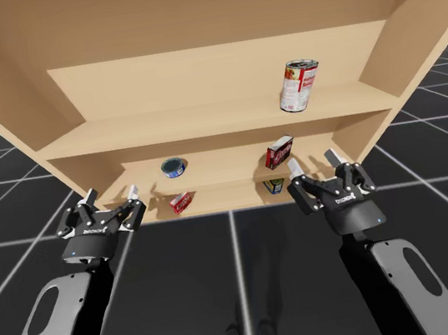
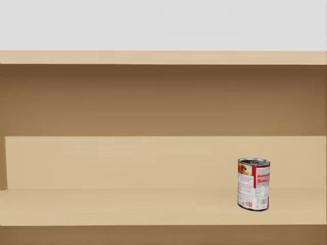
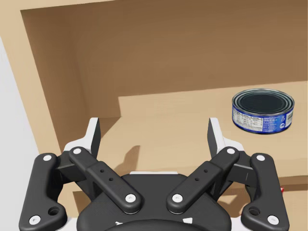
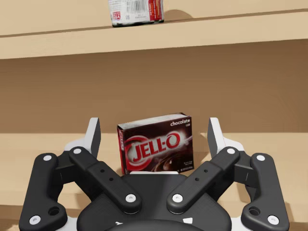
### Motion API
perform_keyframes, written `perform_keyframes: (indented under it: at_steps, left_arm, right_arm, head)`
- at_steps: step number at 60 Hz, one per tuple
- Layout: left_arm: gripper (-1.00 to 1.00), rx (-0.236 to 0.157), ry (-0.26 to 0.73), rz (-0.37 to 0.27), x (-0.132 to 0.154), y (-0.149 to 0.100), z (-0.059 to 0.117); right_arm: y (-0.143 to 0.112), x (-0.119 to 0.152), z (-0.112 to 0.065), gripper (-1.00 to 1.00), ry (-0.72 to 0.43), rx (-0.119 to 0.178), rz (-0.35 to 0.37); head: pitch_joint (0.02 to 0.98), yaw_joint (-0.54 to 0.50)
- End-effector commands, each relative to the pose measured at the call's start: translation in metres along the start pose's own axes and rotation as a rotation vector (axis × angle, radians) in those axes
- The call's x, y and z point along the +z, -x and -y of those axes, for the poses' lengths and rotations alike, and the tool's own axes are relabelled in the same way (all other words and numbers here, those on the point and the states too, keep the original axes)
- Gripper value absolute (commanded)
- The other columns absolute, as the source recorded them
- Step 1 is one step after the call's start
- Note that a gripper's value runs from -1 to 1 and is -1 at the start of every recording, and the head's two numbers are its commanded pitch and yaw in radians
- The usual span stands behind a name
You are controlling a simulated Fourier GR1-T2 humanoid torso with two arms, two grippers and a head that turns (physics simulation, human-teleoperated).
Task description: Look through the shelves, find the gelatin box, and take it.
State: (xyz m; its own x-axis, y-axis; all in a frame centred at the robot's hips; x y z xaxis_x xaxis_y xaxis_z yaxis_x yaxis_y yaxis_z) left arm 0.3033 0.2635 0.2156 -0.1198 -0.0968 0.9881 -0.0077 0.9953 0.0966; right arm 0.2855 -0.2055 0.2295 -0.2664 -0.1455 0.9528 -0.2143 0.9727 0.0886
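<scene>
Our right gripper (image 4: 154,127) is up close, with its two fingers spread wide and nothing in them. Just ahead of it stands the dark red box (image 4: 156,144) we want, in line with the gap between the fingers. No finger touches it. From up high we see the same box (image 1: 279,152) on the middle shelf (image 1: 224,167), over on the right side, just past the right gripper (image 1: 313,163).

Our left gripper (image 3: 154,130) is spread wide too and holds nothing. A flat blue can (image 3: 263,111) sits ahead of it and off to one side, well apart from the fingers. From up high the left gripper (image 1: 112,194) hangs in front of the left end of the shelves, and the blue can (image 1: 173,168) sits on the middle shelf near its middle.

On the top shelf (image 1: 159,125) a red and white can (image 1: 299,85) stands up straight on the right side. Our head looks at that can (image 2: 253,184). A small red thing (image 1: 181,202) lies on the bottom shelf (image 1: 228,196); we cannot tell what it is.
</scene>
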Motion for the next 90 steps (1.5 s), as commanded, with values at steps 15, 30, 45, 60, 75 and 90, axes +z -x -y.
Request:
perform_keyframes:
  at_steps: [15, 30, 45, 60, 75, 90]
  left_arm:
    - [-1.00, 0.001, 0.003, -0.008, -0.001, 0.001, 0.000]
    - [-1.00, -0.004, 0.006, -0.012, -0.001, 0.001, 0.000]
    - [-1.00, -0.007, 0.008, -0.013, -0.002, 0.002, -0.001]
    - [-1.00, -0.010, 0.011, -0.012, -0.002, 0.002, 0.002]
    - [-1.00, 0.055, 0.062, -0.005, 0.007, -0.006, 0.007]
    - [-1.00, 0.101, 0.179, -0.020, 0.046, -0.020, -0.003]
  right_arm:
    - [0.000, -0.001, 0.001, -1.00, 0.002, -0.007, -0.021]
    - [0.000, -0.002, 0.001, -1.00, 0.006, 0.000, -0.024]
    - [0.001, -0.002, 0.000, -1.00, 0.000, 0.002, -0.037]
    - [0.002, -0.002, -0.002, -1.00, -0.004, -0.002, -0.047]
    - [0.002, -0.003, 0.001, -1.00, 0.009, -0.015, -0.048]
    - [0.001, -0.002, 0.001, -1.00, 0.010, -0.027, -0.051]
  head:
    - [0.171, -0.01]
    - [0.408, 0.03]
    - [0.655, 0.18]
    - [0.755, 0.27]
    - [0.750, 0.27]
    - [0.752, 0.27]
